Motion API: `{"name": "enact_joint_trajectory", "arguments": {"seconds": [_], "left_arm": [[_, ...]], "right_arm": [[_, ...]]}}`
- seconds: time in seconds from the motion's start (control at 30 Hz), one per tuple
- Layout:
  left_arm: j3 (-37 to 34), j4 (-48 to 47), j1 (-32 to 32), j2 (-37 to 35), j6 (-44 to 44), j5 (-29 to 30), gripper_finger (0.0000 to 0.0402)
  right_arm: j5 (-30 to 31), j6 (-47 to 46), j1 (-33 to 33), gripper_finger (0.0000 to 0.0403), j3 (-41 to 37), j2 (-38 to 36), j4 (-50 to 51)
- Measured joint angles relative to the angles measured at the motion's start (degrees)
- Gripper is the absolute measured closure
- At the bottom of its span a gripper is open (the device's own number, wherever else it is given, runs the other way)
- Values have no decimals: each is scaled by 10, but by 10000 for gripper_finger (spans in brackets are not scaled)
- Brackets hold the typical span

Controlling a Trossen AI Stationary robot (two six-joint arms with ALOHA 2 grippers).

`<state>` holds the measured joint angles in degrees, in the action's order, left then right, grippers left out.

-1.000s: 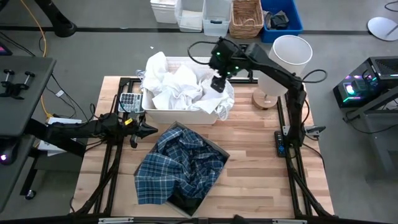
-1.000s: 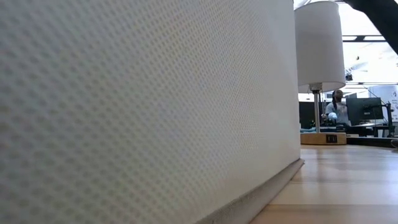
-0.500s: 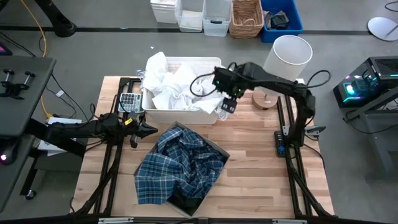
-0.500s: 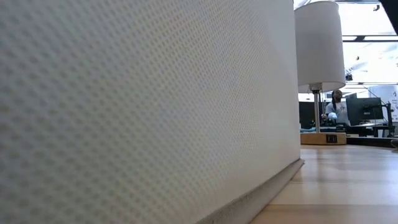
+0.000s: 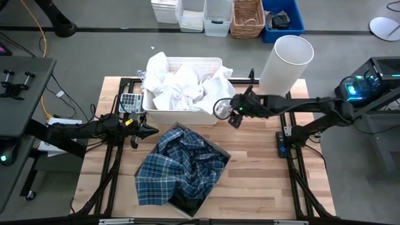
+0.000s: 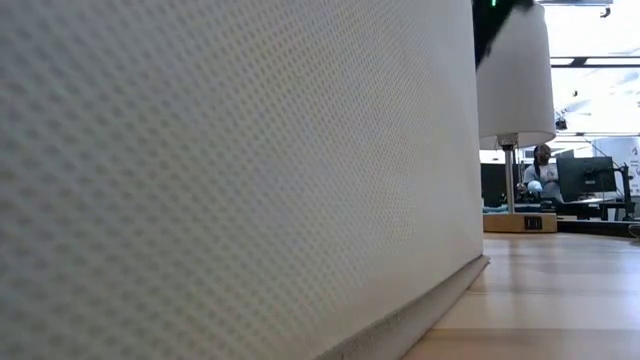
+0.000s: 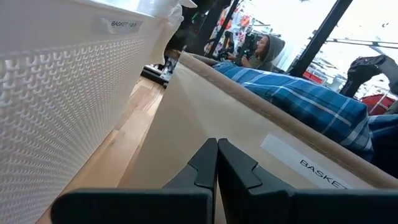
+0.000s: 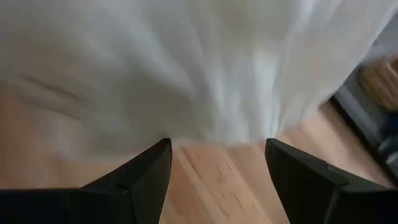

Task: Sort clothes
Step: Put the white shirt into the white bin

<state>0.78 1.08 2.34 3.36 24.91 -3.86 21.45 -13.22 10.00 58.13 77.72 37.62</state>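
White garments [image 5: 178,87] heap in the white bin [image 5: 181,115] at the table's far side, and the blue-and-white plaid shirt [image 5: 181,165] fills the cardboard box [image 5: 220,150] nearer me. I have the right gripper [image 5: 230,113] low by the bin's right end, fingers [image 8: 143,177] spread and empty, white cloth just ahead. The left gripper [image 5: 152,130] waits at the table's left edge with fingers pressed together. I'd close the right one on just the edge of the cloth, so it takes one garment only.
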Motion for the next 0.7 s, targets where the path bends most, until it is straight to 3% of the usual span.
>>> {"name": "enact_joint_trajectory", "arguments": {"seconds": [0.2, 0.33, 0.53, 0.7], "left_arm": [[0, 0, 0, 0, 0, 0, 401], [0, 0, 0, 0, 0, 0, 401], [0, 0, 0, 0, 0, 0, 401], [0, 0, 0, 0, 0, 5, 401]], "right_arm": [[36, 46, 9, 151, -121, 5, -217], [108, 71, 30, 151, -166, 29, -366], [129, 144, 42, 151, -160, 37, -491], [151, 248, 27, 151, -93, 29, -482]]}}
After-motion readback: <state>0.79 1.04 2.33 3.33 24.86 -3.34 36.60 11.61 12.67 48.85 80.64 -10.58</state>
